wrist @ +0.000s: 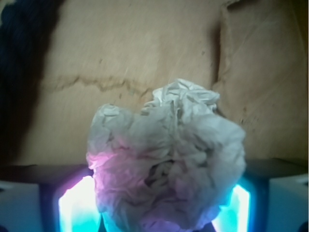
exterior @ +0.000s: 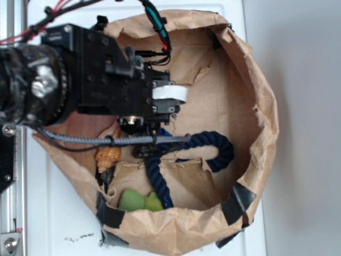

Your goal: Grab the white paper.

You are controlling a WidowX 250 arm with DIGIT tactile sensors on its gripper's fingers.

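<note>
**Q.** What is the object of the task, and where does it lie?

**A.** A crumpled, lumpy wad of white paper (wrist: 166, 159) with grey creases. In the wrist view it fills the lower centre of the frame, sitting between the two glowing cyan-lit finger pads (wrist: 77, 208) at 8 and 4 o'clock. In the exterior view it is hidden under the arm.

**Q.** How is it likely to handle?

**A.** By its look it is very light, soft and springy. It should crush easily and not slip much, since the wrinkles give friction. It is not fragile. The best hold is across the bulky middle of the wad, not on the loose peak at its 12 o'clock edge, which could pull out or tear.

**Q.** What is the state of the end effector?

**A.** The gripper (wrist: 157, 212) straddles the wad, one pad on each side. Whether the pads already press it cannot be told, because the paper covers their inner faces.

**Q.** And the arm's pose?

**A.** The black robot arm (exterior: 96, 74) reaches in from 9 o'clock over the rolled-down brown paper bag (exterior: 261, 106), its wrist pointing down at the bag floor. A dark blue rope (exterior: 213, 146) lies at 4 o'clock of the wrist, and an orange-tan spiral seashell (exterior: 108, 156) at 7 o'clock.
</note>
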